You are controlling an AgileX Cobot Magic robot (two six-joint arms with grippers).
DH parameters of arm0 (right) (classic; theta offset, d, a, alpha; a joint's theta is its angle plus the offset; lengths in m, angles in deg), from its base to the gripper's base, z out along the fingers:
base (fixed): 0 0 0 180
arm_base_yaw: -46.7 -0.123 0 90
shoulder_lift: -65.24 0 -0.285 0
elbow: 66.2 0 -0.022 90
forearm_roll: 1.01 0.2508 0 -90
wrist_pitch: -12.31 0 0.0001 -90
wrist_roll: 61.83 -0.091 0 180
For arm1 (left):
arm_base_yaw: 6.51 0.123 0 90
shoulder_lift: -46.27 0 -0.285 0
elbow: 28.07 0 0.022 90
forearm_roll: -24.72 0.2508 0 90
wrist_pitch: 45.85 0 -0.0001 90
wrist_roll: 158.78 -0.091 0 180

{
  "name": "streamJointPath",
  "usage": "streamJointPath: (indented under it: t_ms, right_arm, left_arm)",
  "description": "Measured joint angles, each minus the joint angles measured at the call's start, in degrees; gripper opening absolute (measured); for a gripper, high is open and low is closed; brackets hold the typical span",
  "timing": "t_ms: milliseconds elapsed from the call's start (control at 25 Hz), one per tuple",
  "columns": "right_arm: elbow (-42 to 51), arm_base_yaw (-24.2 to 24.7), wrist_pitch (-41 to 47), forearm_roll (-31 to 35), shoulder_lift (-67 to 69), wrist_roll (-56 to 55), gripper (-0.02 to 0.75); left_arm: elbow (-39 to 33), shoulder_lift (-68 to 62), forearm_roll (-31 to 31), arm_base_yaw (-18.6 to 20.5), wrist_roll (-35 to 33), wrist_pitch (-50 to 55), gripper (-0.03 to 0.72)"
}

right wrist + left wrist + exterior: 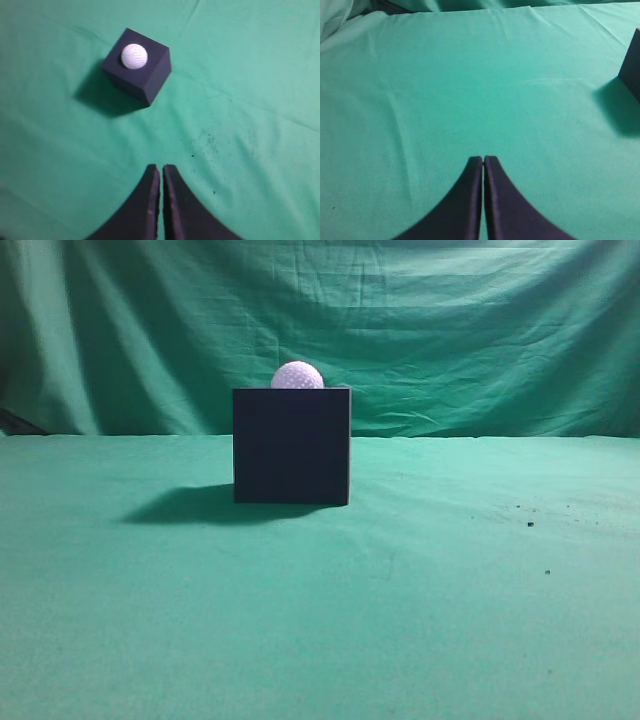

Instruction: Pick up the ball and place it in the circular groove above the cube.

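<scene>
The dark navy cube (291,446) stands on the green cloth near the middle of the exterior view. The white dimpled ball (297,376) rests on top of the cube. The right wrist view shows the ball (134,56) seated in the cube's (150,75) top face. My right gripper (161,170) is shut and empty, well back from the cube over bare cloth. My left gripper (483,160) is shut and empty; only an edge of the cube (632,67) shows at the far right of its view. Neither gripper shows in the exterior view.
A green cloth (450,620) covers the table and hangs as a backdrop (480,330). Small dark specks (207,142) lie on the cloth to the right of the cube. The cube casts a shadow (185,507) to its left.
</scene>
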Motion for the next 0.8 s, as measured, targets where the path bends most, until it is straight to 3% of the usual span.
streamJointPath:
  t_ms: [240, 520, 680, 800]
  right_arm:
    - [13.1, 0.0, -2.0, 1.7, -15.7, 0.0, 0.000]
    - [16.0, 0.0, 4.1, 1.2, -25.8, 3.2, 0.000]
    - [19.4, 0.0, -3.9, 1.1, -30.3, 8.1, 0.000]
    - [26.5, 3.0, -14.0, 1.1, -35.7, 10.5, 0.000]
  left_arm:
    - [0.0, 0.0, 0.0, 0.0, 0.0, 0.0, 0.000]
    - [0.0, 0.0, 0.0, 0.0, 0.0, 0.0, 0.000]
    - [0.0, 0.0, 0.0, 0.0, 0.0, 0.0, 0.000]
    - [0.0, 0.0, 0.0, 0.0, 0.0, 0.0, 0.000]
